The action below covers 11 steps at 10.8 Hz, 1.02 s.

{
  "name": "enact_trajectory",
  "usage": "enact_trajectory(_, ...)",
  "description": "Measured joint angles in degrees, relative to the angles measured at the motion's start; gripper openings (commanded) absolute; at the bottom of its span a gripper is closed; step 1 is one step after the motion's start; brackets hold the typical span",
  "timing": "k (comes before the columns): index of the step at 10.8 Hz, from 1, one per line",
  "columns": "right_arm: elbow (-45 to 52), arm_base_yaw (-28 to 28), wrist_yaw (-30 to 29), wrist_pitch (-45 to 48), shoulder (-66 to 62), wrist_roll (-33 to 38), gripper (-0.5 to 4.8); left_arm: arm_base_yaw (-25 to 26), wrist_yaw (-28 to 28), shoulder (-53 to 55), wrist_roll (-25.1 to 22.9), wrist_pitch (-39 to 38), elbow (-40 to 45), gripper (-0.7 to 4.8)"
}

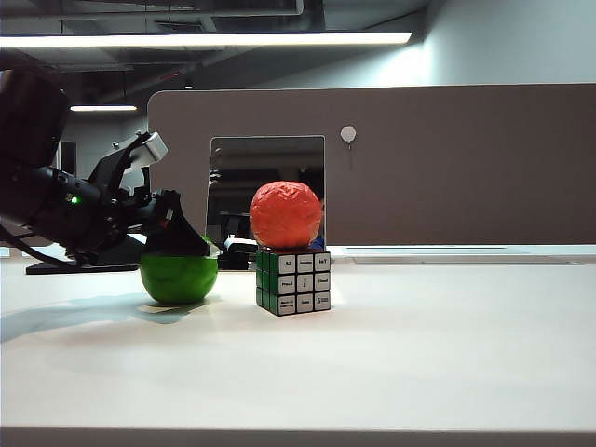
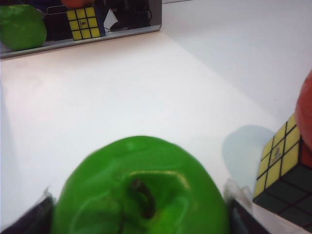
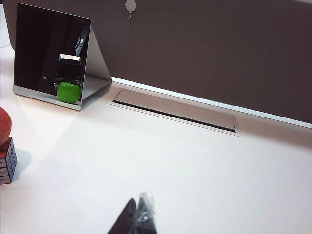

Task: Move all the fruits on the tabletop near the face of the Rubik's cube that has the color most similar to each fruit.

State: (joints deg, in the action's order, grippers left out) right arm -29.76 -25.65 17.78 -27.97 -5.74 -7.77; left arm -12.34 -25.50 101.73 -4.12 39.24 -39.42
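Observation:
The green apple (image 1: 179, 277) rests on the white tabletop (image 1: 419, 354), just left of the Rubik's cube (image 1: 294, 282). The cube's green face is turned toward the apple and its white printed face toward the exterior camera. My left gripper (image 1: 175, 240) reaches the apple (image 2: 141, 195) from the left, nearly level, open, with one finger on each side. The orange-red fruit (image 1: 286, 214) appears to sit on top of the cube. In the left wrist view the cube (image 2: 282, 170) shows a yellow face. My right gripper (image 3: 141, 214) is shut and empty over bare table, out of the exterior view.
A tilted mirror (image 1: 265, 186) stands behind the cube and reflects the apple and the cube. A brown partition wall (image 1: 447, 158) closes the back of the desk. A cable slot (image 3: 173, 109) lies along the wall.

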Motion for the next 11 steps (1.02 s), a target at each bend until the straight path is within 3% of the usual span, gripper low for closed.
enact_trajectory(6,0.0,0.0,0.0,0.0,0.0,0.0,-0.01,-4.7,-3.2,-0.3,0.1,-4.3,-0.2,4.79)
enact_trajectory(7,0.0,0.0,0.2,0.0,0.0,0.0,-0.01,-4.6,-0.4,-0.2,-0.6,-11.4,0.0,4.79)
enact_trajectory(11,0.0,0.0,0.2,0.0,0.0,0.0,-0.01,-4.6,-0.8,0.0,-1.4,-9.2,0.2,4.79)
